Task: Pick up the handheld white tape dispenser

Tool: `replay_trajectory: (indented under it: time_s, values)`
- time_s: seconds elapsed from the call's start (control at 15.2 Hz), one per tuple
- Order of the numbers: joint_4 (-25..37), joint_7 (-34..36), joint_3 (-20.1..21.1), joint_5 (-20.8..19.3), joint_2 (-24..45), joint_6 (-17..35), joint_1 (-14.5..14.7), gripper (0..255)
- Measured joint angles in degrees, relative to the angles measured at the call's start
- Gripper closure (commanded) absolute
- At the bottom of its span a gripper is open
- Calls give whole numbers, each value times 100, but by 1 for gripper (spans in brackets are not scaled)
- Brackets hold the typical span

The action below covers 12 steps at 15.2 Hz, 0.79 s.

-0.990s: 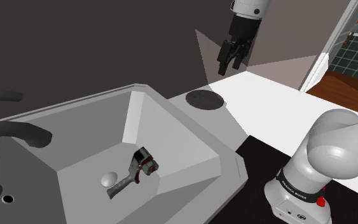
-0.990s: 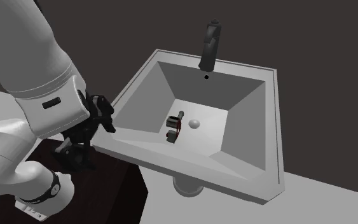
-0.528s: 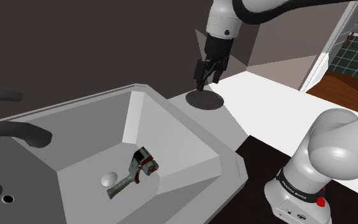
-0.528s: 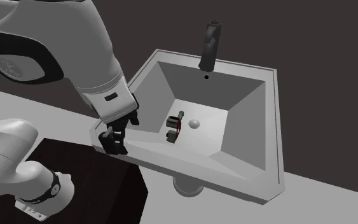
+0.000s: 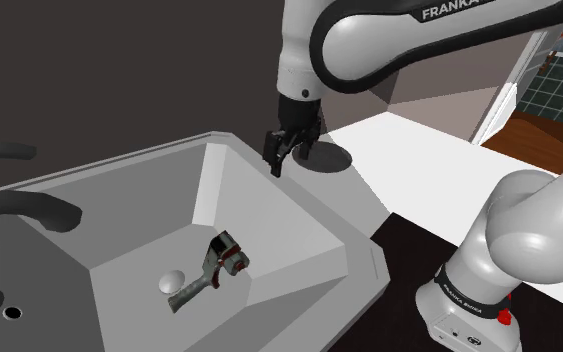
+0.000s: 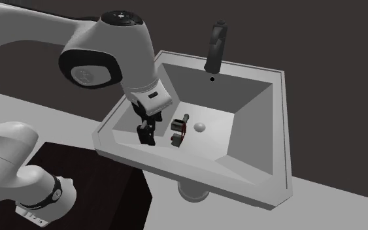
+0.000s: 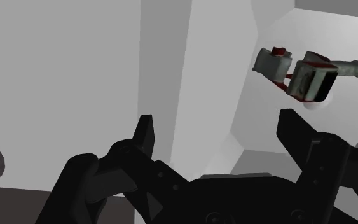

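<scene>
There is one sink (image 5: 309,240), one faucet (image 6: 216,46), one tape dispenser (image 5: 221,260), one pale ball (image 5: 171,281) and one dark round disc (image 5: 334,160).

The word "FRANKA" stands in white capitals on the dark band of the arm (image 5: 424,30) in the shoulder view, and a line of white print runs on a dark band around its white base (image 5: 466,300), too small to read with certainty.

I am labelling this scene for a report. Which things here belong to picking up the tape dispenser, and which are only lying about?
For the job:
- tape dispenser, lying in the sink
- gripper, open, over the sink's edge

Lying about:
- small white ball beside the dispenser
- faucet
- dark round disc on the counter
</scene>
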Motion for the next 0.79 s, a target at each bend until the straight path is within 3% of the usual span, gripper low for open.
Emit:
replay_trajectory:
  time_s: [0.4,0.79]
  values:
    - [437,648,572,-260,1167,646,66,0]
    - [1233,1496,1016,-931,2544,1030,205,0]
